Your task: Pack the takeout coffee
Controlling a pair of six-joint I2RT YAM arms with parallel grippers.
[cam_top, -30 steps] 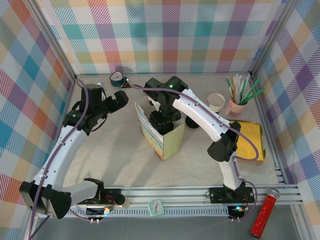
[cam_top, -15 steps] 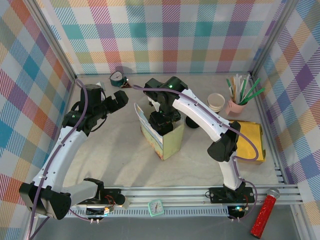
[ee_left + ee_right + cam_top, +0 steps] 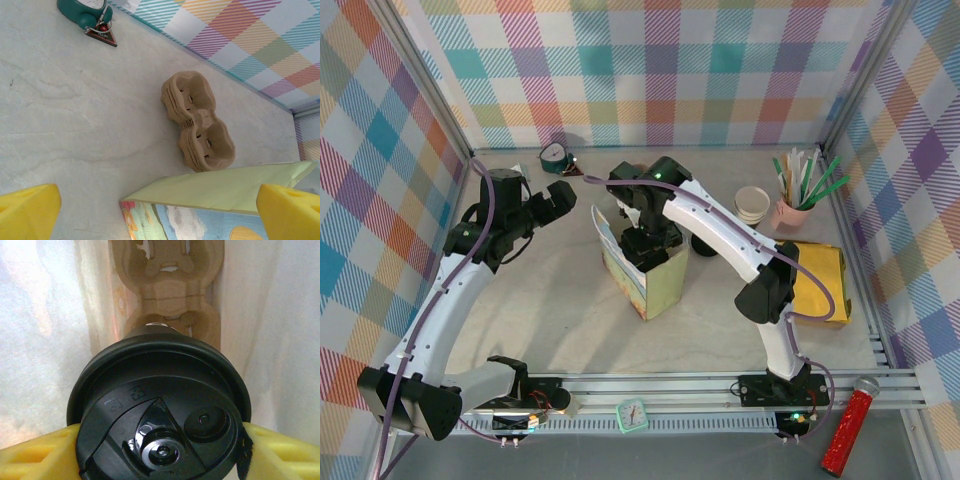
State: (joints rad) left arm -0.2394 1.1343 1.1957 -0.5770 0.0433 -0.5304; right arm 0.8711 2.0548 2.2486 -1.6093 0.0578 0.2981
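Note:
The takeout coffee [image 3: 160, 410], a cup seen from above by its round black lid, sits between the yellow fingers [image 3: 35, 455] of my right gripper [image 3: 160, 455], which is shut on it. The cup hangs inside the paper bag [image 3: 655, 285], between its pale inner walls [image 3: 45, 340]. Below it, at the bag's bottom, lies a brown cardboard cup carrier [image 3: 172, 290]. From above, my right gripper [image 3: 650, 245] reaches down into the bag's open top. My left gripper [image 3: 552, 205] hovers left of the bag, open and holding nothing, its yellow fingertips [image 3: 25, 210] wide apart beside the bag's green side [image 3: 225, 187].
A stack of brown cup carriers [image 3: 197, 120] lies behind the bag. A green alarm clock [image 3: 557, 157] stands at the back left. Lidless cream cups [image 3: 752, 203], a pink cup of sticks [image 3: 790, 212] and a yellow packet [image 3: 820, 280] are on the right.
The right arm has shifted very slightly over the bag's opening with the cup in its grip. The left arm has stayed where it was.

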